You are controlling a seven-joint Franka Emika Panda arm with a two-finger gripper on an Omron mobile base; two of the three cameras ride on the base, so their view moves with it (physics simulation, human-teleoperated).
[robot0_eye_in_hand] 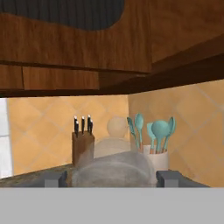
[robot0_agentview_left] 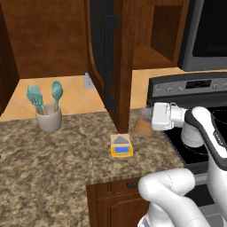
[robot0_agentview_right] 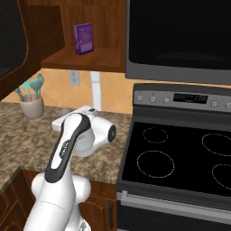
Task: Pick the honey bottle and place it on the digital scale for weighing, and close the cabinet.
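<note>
The white arm's two-finger gripper [robot0_agentview_left: 148, 116] is reaching low over the speckled granite counter [robot0_agentview_left: 53, 164], just left of the black glass-top stove [robot0_agentview_right: 180, 162]. In the left base view the small rounded amber-brown honey bottle [robot0_agentview_left: 142, 125] is showing at the tip of the hand, partly hidden by the white wrist, beside the stove's edge. In the hand view the bottle [robot0_eye_in_hand: 114, 162] is sitting close between the two dark fingertips [robot0_eye_in_hand: 168, 177], its pale cap [robot0_eye_in_hand: 117, 127] rising above a blurred, rounded body; the fingers are standing on either side of it, and whether they are touching it cannot be told.

The small square yellow-orange digital scale [robot0_agentview_left: 121, 146] with its grey top plate and blue display is resting on the counter, near the bottle and toward the front edge, with nothing on it.

The dark reddish-brown wall cabinet's tall door [robot0_agentview_left: 113, 57] with the long black vertical handle is standing open, edge-on above the scale. A beige cup holding teal utensils [robot0_agentview_left: 48, 113] is sitting well to the left, and a wooden knife block [robot0_eye_in_hand: 82, 146] is showing in the hand view against the tiled wall.
</note>
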